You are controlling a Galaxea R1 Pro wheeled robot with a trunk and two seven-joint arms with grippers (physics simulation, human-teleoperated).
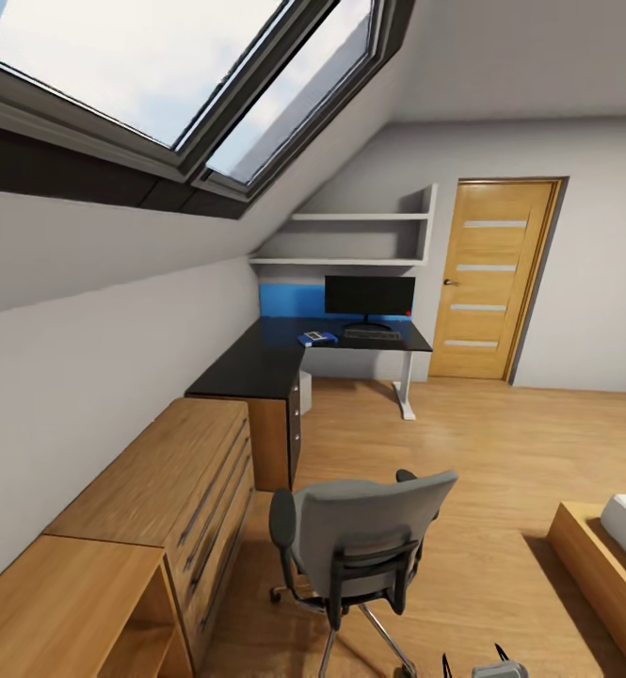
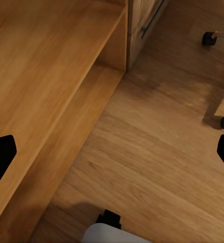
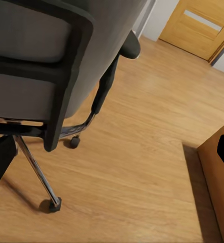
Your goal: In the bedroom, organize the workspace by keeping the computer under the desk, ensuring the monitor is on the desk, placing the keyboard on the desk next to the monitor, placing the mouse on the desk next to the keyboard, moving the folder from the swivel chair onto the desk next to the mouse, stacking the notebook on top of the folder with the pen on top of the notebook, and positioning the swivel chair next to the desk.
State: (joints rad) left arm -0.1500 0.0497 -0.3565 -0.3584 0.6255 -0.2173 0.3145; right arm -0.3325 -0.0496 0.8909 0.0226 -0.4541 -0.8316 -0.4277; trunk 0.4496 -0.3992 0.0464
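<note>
One swivel chair (image 1: 355, 541) stands on the wood floor in the head view, well apart from the desk (image 1: 284, 358), which carries one monitor (image 1: 369, 296), one keyboard (image 1: 372, 333) and one blue folder (image 1: 316, 338); a wooden drawer cabinet (image 1: 176, 494) lines the wall between. Left wrist view: left gripper (image 2: 112, 154) spread wide and empty above floor beside a wooden shelf (image 2: 46, 76). Right wrist view: right gripper (image 3: 114, 152) equally wide and empty behind the chair's back, with one door (image 3: 203, 23) beyond.

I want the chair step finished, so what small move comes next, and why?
Probably roll forward to close on the swivel chair: it stands on the floor well short of the desk, its back toward the robot, and the right gripper holds nothing.
</note>
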